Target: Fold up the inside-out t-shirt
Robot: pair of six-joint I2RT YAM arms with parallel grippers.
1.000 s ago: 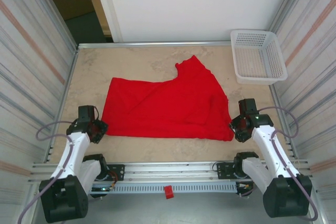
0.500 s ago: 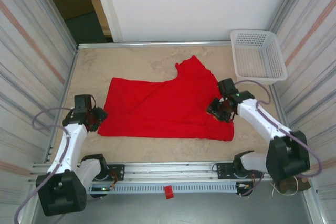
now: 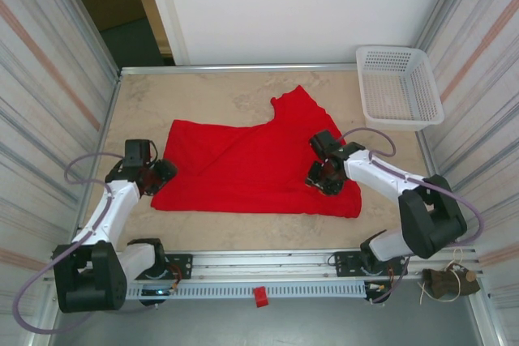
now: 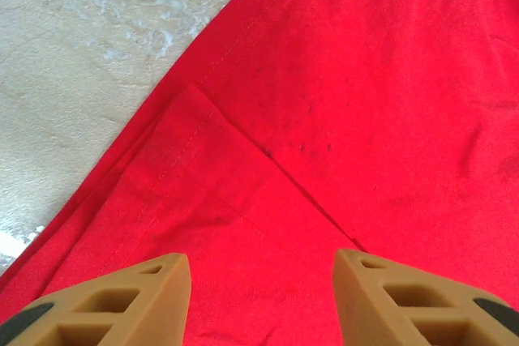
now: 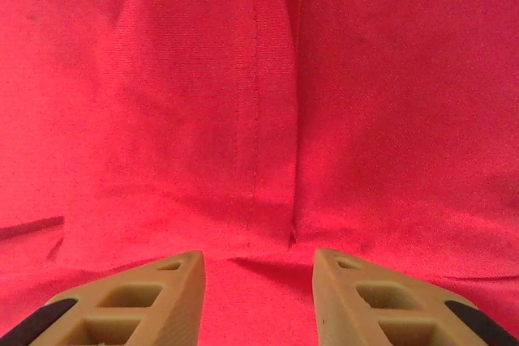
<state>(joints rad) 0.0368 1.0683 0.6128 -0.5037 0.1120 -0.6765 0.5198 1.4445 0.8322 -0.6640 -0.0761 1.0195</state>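
The inside-out t-shirt [image 3: 251, 164] lies spread flat on the table, red, with one part reaching toward the back. My left gripper [image 3: 162, 174] hovers at the middle of its left edge. In the left wrist view it [image 4: 261, 297] is open, with hemmed red layers [image 4: 243, 200] beneath the gap. My right gripper [image 3: 318, 177] is over the shirt's right part. The right wrist view shows it [image 5: 258, 297] open too, just short of a stitched seam and fold edge [image 5: 292, 232]. Nothing sits between either pair of fingers.
A white lattice basket [image 3: 399, 87] stands at the back right corner. Bare beige tabletop [image 3: 219, 99] surrounds the shirt. Ribbed side walls [image 3: 49, 103] close in both sides, and a metal rail [image 3: 259, 261] runs along the near edge.
My right gripper swung from the shirt's right edge leftward onto the cloth. My left gripper moved back along the shirt's left edge and opened wider.
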